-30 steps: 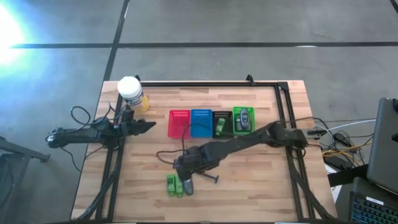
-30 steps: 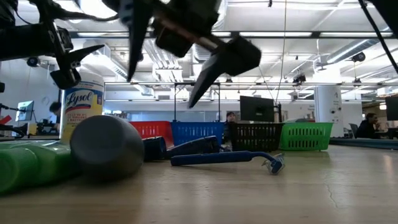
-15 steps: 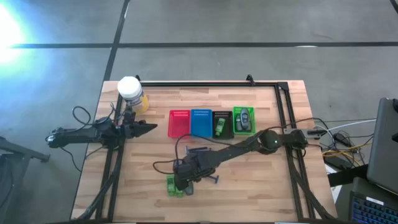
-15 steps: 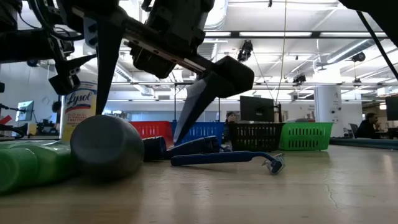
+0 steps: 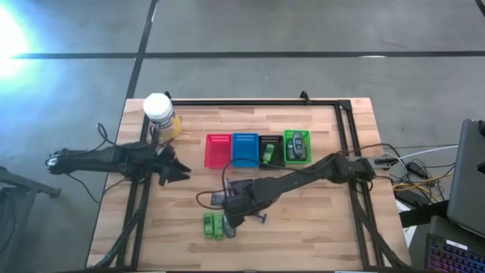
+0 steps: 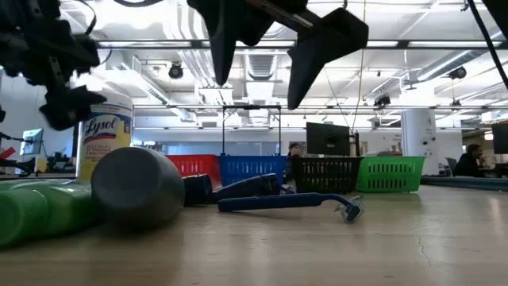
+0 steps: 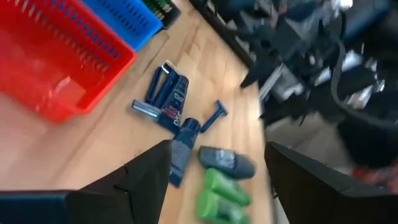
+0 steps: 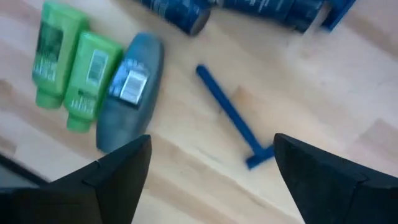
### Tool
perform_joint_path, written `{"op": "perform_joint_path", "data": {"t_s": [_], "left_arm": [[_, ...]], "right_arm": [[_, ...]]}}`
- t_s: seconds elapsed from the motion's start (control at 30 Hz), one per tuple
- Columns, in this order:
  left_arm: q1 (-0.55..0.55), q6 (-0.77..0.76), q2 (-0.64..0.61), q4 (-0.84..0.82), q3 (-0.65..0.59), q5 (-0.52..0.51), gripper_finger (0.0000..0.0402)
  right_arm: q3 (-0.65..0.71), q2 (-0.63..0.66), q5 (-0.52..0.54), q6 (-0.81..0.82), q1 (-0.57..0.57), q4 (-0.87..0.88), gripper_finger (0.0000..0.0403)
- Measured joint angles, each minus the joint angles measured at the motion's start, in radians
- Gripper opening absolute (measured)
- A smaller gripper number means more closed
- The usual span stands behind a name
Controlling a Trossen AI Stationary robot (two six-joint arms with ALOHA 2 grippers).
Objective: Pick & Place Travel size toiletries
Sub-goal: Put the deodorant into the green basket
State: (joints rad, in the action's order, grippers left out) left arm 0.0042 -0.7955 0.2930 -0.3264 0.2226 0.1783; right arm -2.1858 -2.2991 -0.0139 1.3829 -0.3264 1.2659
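Overhead, right gripper (image 8: 208, 180) jaws spread wide and empty, hanging just above the grey bottle (image 8: 126, 90) and the loose blue razor (image 8: 231, 122). Beside that bottle, touching it: two green tubes (image 8: 69, 65), side by side on the wooden counter (image 5: 318, 227). Just beyond: dark-blue tubes (image 7: 171, 99). Farther off, near the red basket (image 5: 217, 150): left gripper (image 5: 176, 169), jaws apart, nothing held. More toiletries in the green basket (image 5: 297, 147) and the black basket (image 5: 269, 152).
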Motion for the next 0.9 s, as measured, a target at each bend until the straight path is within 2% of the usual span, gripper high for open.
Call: {"op": "perform_joint_path", "data": {"t_s": [0.13, 0.23, 0.3, 0.4, 0.53, 0.67, 0.77, 0.9], "left_arm": [[-0.044, 0.176, 0.136, -0.016, 0.075, 0.019, 0.0264], [-0.111, 0.273, 0.235, -0.017, 0.132, 0.024, 0.0264], [-0.165, 0.332, 0.308, -0.017, 0.166, 0.015, 0.0264], [-0.238, 0.418, 0.423, 0.034, 0.205, -0.003, 0.0264], [-0.296, 0.504, 0.596, 0.215, 0.239, -0.043, 0.0264], [-0.321, 0.639, 0.785, 0.282, 0.320, -0.047, 0.0264], [-0.346, 0.776, 0.933, 0.252, 0.402, -0.043, 0.0264], [-0.368, 0.947, 1.102, 0.198, 0.570, -0.040, 0.0264]], "right_arm": [[0.006, -0.005, 0.009, -0.002, -0.002, 0.066, 0.0324], [0.010, 0.015, 0.114, 0.044, -0.006, 0.181, 0.0324], [0.014, 0.070, 0.189, 0.053, -0.007, 0.209, 0.0325], [0.056, 0.178, 0.234, 0.032, 0.004, 0.206, 0.0321], [0.223, 0.311, 0.287, 0.023, 0.023, 0.179, 0.0310], [0.443, 0.487, 0.295, 0.013, 0.038, 0.133, 0.0298], [0.602, 0.592, 0.297, 0.012, 0.039, 0.043, 0.0290], [0.755, 0.714, 0.299, 0.012, 0.036, -0.067, 0.0281]]}}
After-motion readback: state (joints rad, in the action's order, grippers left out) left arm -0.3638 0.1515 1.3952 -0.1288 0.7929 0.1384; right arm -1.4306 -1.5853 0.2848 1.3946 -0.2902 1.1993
